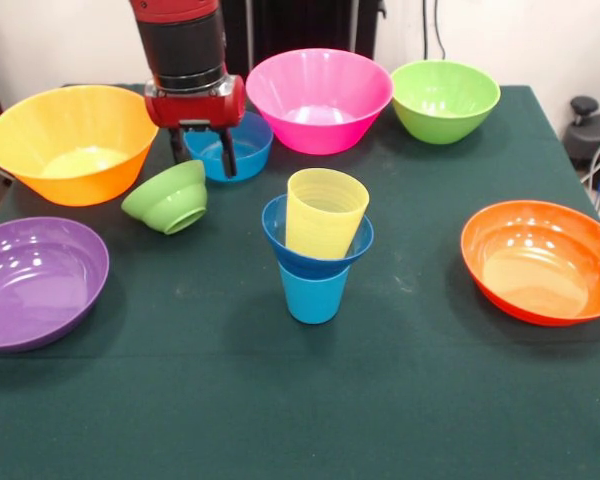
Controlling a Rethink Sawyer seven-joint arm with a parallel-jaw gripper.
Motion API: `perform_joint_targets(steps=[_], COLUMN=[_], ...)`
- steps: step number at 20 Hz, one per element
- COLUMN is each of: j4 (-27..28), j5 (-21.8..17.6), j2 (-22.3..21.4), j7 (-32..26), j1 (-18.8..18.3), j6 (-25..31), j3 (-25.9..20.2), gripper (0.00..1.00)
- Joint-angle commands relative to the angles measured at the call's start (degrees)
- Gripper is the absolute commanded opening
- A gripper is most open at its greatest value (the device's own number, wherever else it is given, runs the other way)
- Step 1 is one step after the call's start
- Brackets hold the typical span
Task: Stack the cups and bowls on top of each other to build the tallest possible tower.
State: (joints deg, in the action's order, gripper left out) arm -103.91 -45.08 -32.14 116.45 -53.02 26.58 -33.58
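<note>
Tower (318, 255) stands 3 pieces high at mid-table: light blue cup (313, 294), dark blue bowl (280, 232), yellow cup (324, 212) on top.
Gripper (203, 156) hangs in front of the light blue bowl (248, 150), fingers apart and empty. The small lime bowl (168, 197) lies tipped beside it. Yellow-orange (70, 140), pink (318, 98), green (444, 98), purple (35, 280) and orange (542, 260) bowls ring the tower, all apart from it.

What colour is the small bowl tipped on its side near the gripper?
Lime green, clearest in the front view.
</note>
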Motion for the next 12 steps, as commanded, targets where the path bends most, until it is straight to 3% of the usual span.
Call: perform_joint_targets(steps=[1,12], j4=[3.6,5.1], j5=[-2.6,-3.0], j2=[1.7,7.7], j7=[-4.4,-5.1], j1=[1.1,0.1], j6=[-4.2,-9.2], j3=[-2.1,-3.7], gripper=[1.0,1.0])
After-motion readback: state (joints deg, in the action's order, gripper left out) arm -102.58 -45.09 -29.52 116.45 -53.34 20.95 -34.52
